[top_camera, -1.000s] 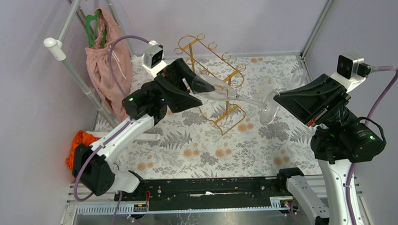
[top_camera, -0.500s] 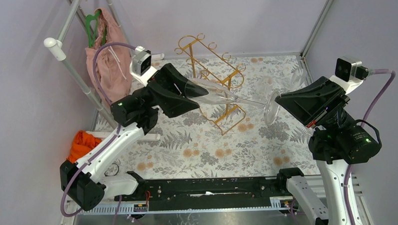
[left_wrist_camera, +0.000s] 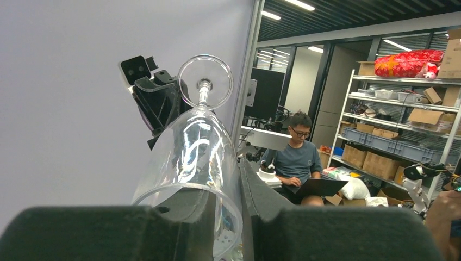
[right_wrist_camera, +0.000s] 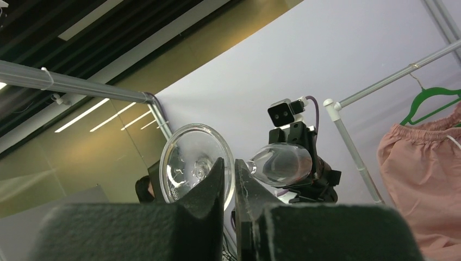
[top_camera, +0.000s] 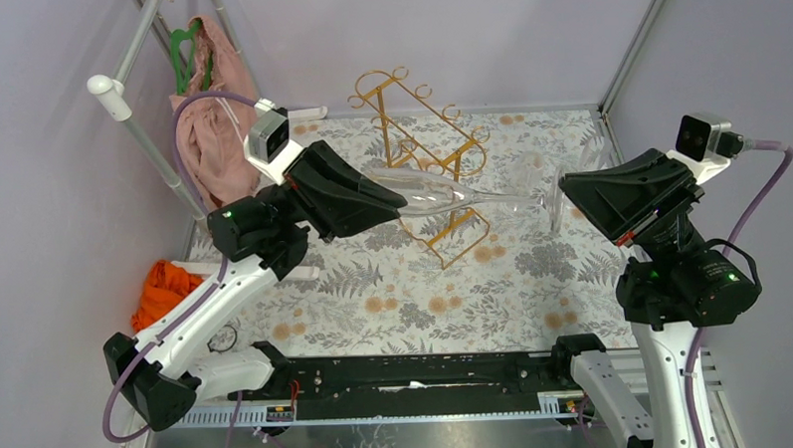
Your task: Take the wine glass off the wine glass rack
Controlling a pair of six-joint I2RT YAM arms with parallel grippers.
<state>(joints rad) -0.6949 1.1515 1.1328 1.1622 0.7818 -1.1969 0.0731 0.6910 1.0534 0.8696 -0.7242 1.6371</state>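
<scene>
Holding the wine glass [top_camera: 461, 192] level over the wine glass rack [top_camera: 380, 97], long axis nine-to-three o'clock: left gripper [top_camera: 397, 196] clamped on the bowl at nine, right gripper [top_camera: 562, 184] pinching the foot at three.

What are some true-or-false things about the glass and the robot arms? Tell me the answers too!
1. The wine glass lies sideways in the air between the two arms. True.
2. The right claw pinches the bowl of the glass. False: it pinches the round foot, and the left claw is at the bowl.
3. The wine glass rack is silver. False: it is gold wire.
4. Pink clothes hang on the stand at the left. True.
5. The orange cloth hangs on the rack. False: it lies at the table's left edge, away from the rack.
</scene>
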